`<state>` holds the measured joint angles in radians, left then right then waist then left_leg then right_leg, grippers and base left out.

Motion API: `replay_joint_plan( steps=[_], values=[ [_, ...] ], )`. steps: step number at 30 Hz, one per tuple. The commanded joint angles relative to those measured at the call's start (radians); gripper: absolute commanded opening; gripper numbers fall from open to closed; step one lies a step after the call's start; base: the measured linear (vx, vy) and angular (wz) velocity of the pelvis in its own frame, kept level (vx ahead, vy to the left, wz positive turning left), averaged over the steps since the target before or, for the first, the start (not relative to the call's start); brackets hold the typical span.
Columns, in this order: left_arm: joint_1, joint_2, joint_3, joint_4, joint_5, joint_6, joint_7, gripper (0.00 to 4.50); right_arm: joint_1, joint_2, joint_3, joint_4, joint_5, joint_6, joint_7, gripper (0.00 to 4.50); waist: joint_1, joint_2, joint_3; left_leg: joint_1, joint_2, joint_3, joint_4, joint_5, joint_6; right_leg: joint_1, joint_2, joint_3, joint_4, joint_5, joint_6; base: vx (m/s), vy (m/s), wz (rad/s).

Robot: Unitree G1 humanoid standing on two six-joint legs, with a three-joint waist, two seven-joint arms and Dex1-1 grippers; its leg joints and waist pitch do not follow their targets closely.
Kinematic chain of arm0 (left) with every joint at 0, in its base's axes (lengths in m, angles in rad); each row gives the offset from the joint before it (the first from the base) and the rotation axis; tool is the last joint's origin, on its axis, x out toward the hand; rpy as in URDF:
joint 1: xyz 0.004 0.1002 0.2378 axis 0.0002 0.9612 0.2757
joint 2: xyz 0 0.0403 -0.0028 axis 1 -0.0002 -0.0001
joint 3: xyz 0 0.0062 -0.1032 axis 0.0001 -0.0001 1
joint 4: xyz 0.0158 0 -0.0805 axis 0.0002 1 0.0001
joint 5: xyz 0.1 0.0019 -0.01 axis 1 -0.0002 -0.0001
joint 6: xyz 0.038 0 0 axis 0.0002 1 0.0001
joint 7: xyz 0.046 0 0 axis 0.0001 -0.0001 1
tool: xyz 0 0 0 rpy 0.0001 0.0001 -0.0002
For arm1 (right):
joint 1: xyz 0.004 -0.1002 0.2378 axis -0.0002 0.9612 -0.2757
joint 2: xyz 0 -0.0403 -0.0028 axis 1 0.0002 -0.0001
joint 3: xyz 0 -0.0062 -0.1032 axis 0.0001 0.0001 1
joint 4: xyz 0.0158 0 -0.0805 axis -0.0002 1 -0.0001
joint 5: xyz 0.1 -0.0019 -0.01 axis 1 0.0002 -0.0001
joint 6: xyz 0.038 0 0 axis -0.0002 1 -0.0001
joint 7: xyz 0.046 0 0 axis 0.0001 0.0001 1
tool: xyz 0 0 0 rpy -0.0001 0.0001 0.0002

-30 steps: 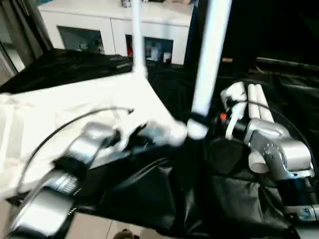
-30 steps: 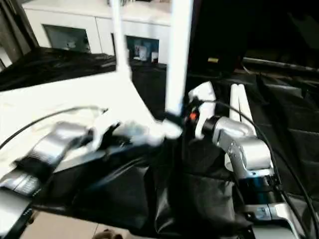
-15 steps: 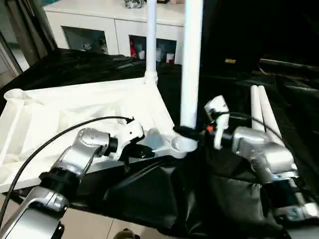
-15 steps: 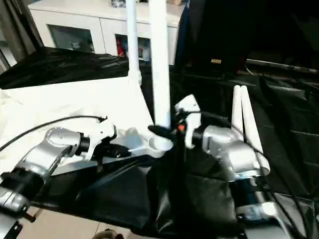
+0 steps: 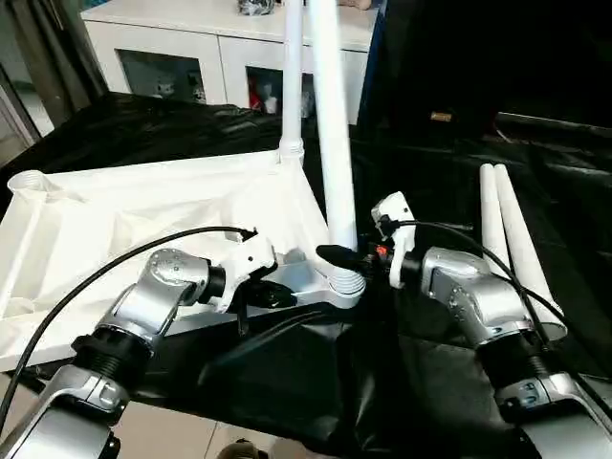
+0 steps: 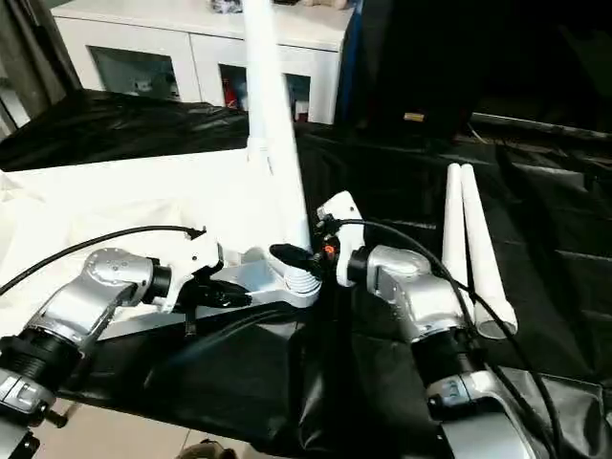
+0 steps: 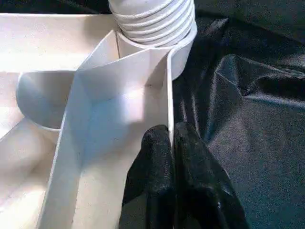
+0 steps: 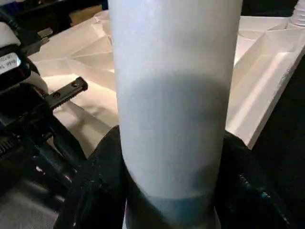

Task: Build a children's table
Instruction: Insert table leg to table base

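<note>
the white tabletop [image 5: 143, 220] lies underside up on the black-draped bench [image 5: 287, 382], its long axis running left to right. the right tool [image 5: 337, 258] grasps a white leg [image 5: 330, 143] just above its threaded foot, which sits at the near right corner socket [image 5: 342, 285]; the leg's long axis stands nearly upright, leaning slightly left. another leg [image 5: 292, 86] stands upright in the far right corner. the left tool [image 7: 169, 157] is clenched on the tabletop's rim. two spare legs [image 5: 512, 239] lie side by side at right, pointing away.

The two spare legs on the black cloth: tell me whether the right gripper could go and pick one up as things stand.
Probably not yet: the right gripper is shut on the leg at the tabletop corner socket. The spare legs lie unobstructed beside that arm.
</note>
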<state>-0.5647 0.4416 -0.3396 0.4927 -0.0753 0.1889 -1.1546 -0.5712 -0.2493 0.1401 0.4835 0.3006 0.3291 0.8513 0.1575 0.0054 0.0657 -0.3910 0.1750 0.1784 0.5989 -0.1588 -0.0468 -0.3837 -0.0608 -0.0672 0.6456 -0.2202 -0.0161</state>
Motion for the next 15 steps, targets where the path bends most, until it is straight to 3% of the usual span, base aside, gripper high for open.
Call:
replay_joint_plan(
  steps=[1, 5, 7, 8, 10, 14, 15],
  values=[
    [-0.006, -0.025, 0.011, -0.040, -0.021, -0.010, -0.008, 0.00, 0.014, -0.005, -0.025, 0.023, -0.007, -0.022, -0.011, 1.91, -0.004, -0.001, -0.075, 0.027, 0.066, -0.026, -0.076, -0.235, -0.013, 0.032, -0.106, 0.058, -0.086, -0.179, -0.198, 0.000, 0.000, 0.00],
    [-0.014, -0.033, 0.023, -0.025, -0.014, -0.021, 0.025, 0.00, 0.058, 0.009, -0.073, 0.034, 0.023, -0.063, -0.027, 1.91, -0.003, 0.000, -0.075, 0.027, 0.067, -0.027, -0.075, -0.243, -0.011, 0.033, -0.109, 0.060, -0.089, -0.188, -0.196, 0.000, 0.000, 0.00],
    [-0.018, -0.036, 0.027, -0.019, -0.011, -0.024, 0.033, 0.00, 0.078, 0.015, -0.088, 0.038, 0.030, -0.083, -0.039, 1.91, -0.001, 0.004, -0.074, 0.028, 0.067, -0.028, -0.077, -0.252, -0.013, 0.032, -0.108, 0.059, -0.090, -0.197, -0.196, 0.000, 0.000, 0.00],
    [-0.023, -0.036, 0.028, -0.010, -0.006, -0.029, 0.040, 0.00, 0.101, 0.021, -0.101, 0.040, 0.033, -0.107, -0.054, 1.91, 0.000, 0.013, -0.075, 0.029, 0.067, -0.030, -0.077, -0.262, -0.016, 0.029, -0.108, 0.059, -0.090, -0.204, -0.196, 0.000, 0.000, 0.00],
    [-0.028, -0.037, 0.030, -0.002, -0.002, -0.032, 0.044, 0.00, 0.133, 0.031, -0.121, 0.037, 0.040, -0.131, -0.070, 1.91, 0.000, 0.007, -0.074, 0.032, 0.068, -0.028, -0.079, -0.277, -0.018, 0.028, -0.108, 0.060, -0.094, -0.213, -0.193, 0.000, 0.000, 0.00],
    [-0.032, -0.038, 0.033, 0.000, -0.002, -0.031, 0.041, 0.00, 0.185, 0.052, -0.160, 0.039, 0.053, -0.188, -0.097, 1.91, 0.003, 0.007, -0.073, 0.030, 0.068, -0.029, -0.079, -0.285, -0.014, 0.028, -0.111, 0.060, -0.097, -0.236, -0.188, 0.000, 0.000, 0.00],
    [-0.035, -0.038, 0.034, 0.005, 0.000, -0.034, 0.041, 0.00, 0.192, 0.057, -0.168, 0.044, 0.056, -0.201, -0.099, 1.91, 0.006, 0.031, -0.074, 0.031, 0.068, -0.035, -0.079, -0.298, -0.020, 0.026, -0.113, 0.061, -0.096, -0.250, -0.189, 0.000, 0.000, 0.00]
  ],
)
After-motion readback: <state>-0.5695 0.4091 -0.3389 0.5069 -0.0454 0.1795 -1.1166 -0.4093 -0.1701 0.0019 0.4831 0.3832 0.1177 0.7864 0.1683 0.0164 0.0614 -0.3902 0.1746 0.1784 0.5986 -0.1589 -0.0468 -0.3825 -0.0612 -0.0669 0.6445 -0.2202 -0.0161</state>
